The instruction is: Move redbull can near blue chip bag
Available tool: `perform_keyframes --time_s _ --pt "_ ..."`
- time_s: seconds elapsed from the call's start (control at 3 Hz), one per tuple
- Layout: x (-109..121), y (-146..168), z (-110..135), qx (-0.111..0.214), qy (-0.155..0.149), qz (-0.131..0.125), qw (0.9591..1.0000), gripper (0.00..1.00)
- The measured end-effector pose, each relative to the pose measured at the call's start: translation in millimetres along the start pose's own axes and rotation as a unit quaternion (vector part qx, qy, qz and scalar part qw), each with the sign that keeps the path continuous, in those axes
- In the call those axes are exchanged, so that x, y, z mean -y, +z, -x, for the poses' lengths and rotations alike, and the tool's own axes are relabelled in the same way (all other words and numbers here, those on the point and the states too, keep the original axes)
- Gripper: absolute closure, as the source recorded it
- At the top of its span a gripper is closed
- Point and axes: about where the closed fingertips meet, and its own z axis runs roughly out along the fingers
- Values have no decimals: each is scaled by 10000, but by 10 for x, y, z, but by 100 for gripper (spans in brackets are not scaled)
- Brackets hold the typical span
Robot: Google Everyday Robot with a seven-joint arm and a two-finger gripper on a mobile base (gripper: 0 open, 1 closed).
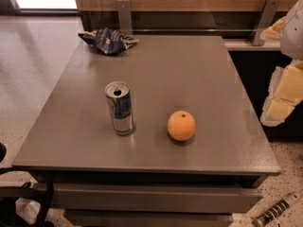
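Note:
The redbull can (119, 108) stands upright on the grey table (189, 65), left of centre and towards the front edge, with its pull-tab top facing up. The blue chip bag (109, 40) lies crumpled at the table's far left corner, well apart from the can. My gripper (278, 103), white with yellowish parts, hangs at the right edge of the view, beyond the table's right side and far from both the can and the bag. It holds nothing that I can see.
An orange (181, 125) sits to the right of the can, a short gap away. A wooden wall with metal brackets (124, 14) runs behind the table. A black chair part (21, 197) is at the bottom left, and a striped object (277, 212) lies on the floor at the bottom right.

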Motion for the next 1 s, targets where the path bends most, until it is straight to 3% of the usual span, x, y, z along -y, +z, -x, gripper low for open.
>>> perform_keyframes --time_s 0.67,1.0 --pt "21 -5 29 154 42 -22 9999 0" --pt "40 45 147 763 278 126 9966 0"
